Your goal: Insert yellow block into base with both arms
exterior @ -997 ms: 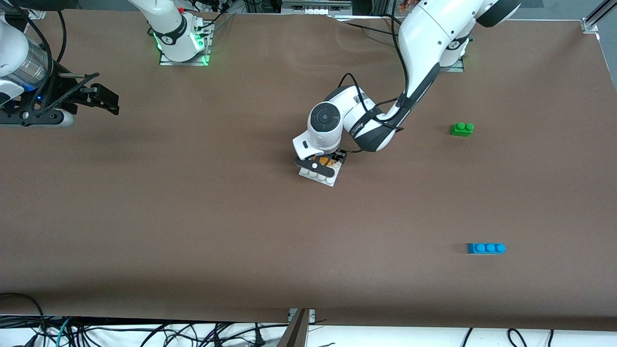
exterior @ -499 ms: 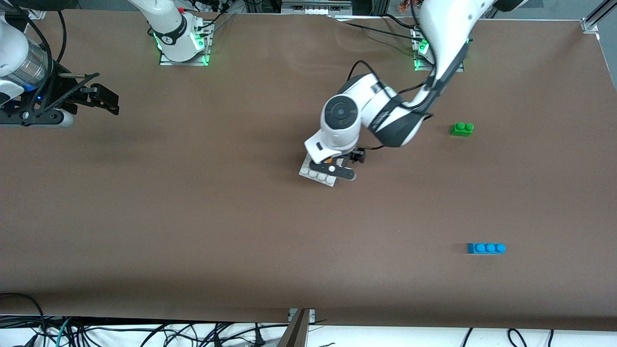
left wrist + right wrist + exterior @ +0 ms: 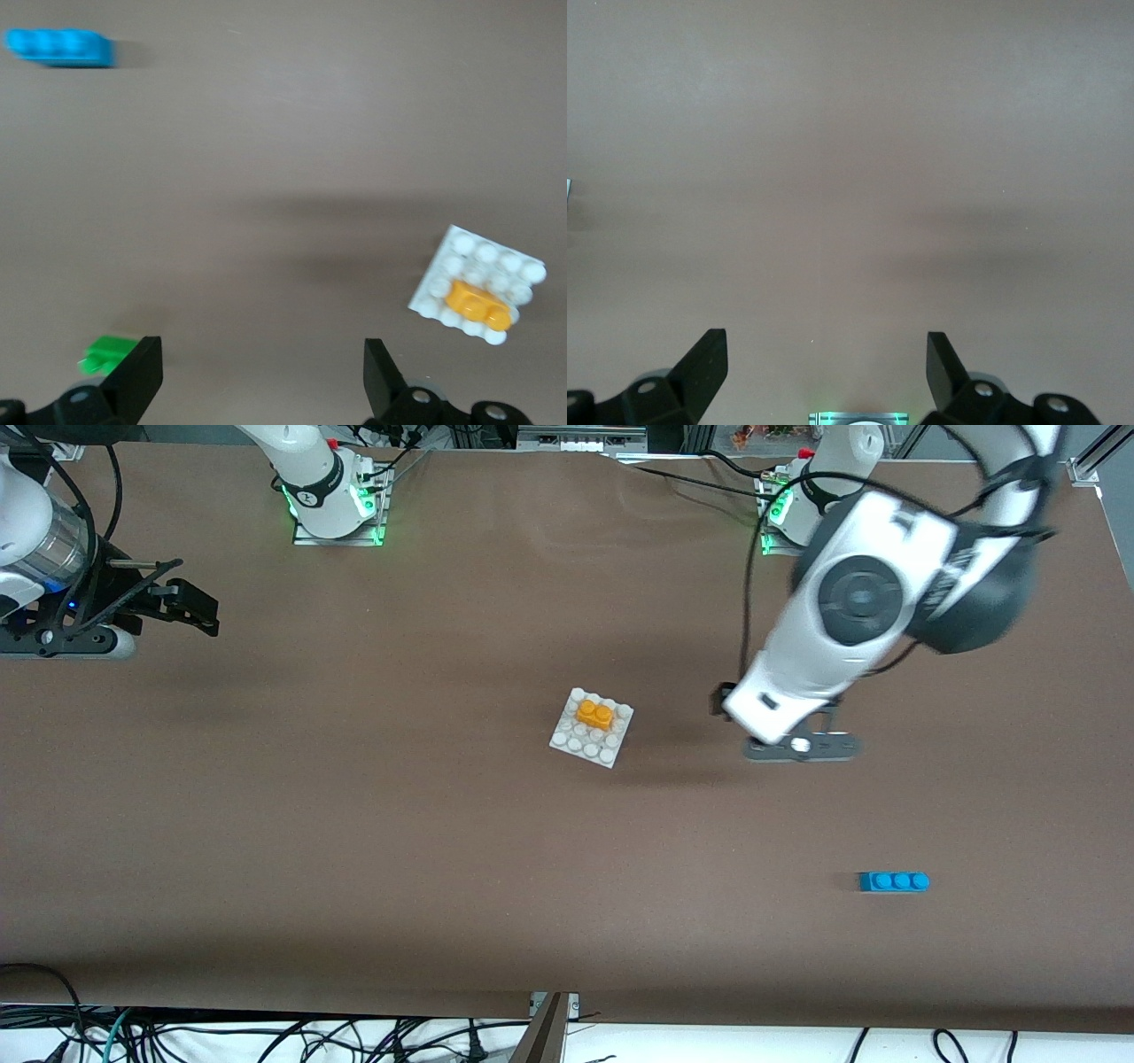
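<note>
Risk is small now: the blue brick [image 3: 893,881] lies nearest the camera, far from everything. Farther, the yellow block [image 3: 594,714] sits on the base [image 3: 576,742]; if only half pressed, it could pop loose. Left gripper [image 3: 257,376] hangs wide and empty over bare table, right gripper [image 3: 824,367] waits wide too.

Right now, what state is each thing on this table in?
Yellow block: seated on the base, free.
Base: flat on the table.
Blue brick: lying loose.
Green brick: lying loose.
Left gripper: jaws open, empty.
Right gripper: jaws open, empty, waiting.
</note>
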